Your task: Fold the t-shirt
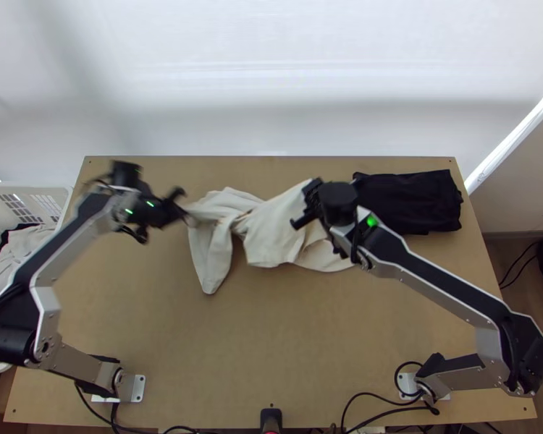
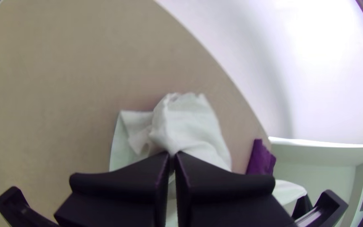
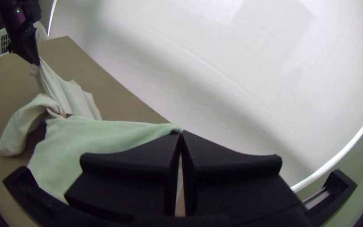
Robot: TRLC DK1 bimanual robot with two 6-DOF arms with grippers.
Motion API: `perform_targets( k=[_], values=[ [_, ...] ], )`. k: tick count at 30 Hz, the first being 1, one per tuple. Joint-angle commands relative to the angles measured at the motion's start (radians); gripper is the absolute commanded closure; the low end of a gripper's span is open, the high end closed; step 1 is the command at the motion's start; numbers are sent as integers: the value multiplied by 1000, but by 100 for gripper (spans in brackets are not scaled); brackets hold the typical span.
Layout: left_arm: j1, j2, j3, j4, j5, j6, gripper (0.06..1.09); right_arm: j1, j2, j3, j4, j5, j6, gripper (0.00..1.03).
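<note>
The left claw [image 2: 172,156] and right claw [image 3: 181,133] are gripping a bunched cream shirt [image 1: 271,235] beside the black cloth [image 1: 420,202], its tangle calling for gentle, even outward tension.

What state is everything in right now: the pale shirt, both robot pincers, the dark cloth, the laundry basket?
Cream fabric T-shirt: bunched and twisted, unfolded, partly lifted.
Left black two-fingered pincer: shut on the shirt.
Right black two-fingered pincer: shut on the shirt.
Black cloth: lying flat, apparently folded.
White plastic basket: open-topped, with clothes inside.
</note>
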Motion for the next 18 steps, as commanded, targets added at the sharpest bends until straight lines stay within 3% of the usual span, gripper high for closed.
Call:
perform_targets(
  k=[1, 10, 18],
  values=[
    [88, -95, 127, -37, -25, -15, 105, -42, -41, 114, -20, 33, 52, 100],
    [229, -192, 326, -95, -51, 86, 105, -168, -70, 371, -156, 44, 86, 100],
    [283, -195, 537, -221, -51, 100, 105, -214, -104, 540, -219, 44, 95, 100]
  ],
)
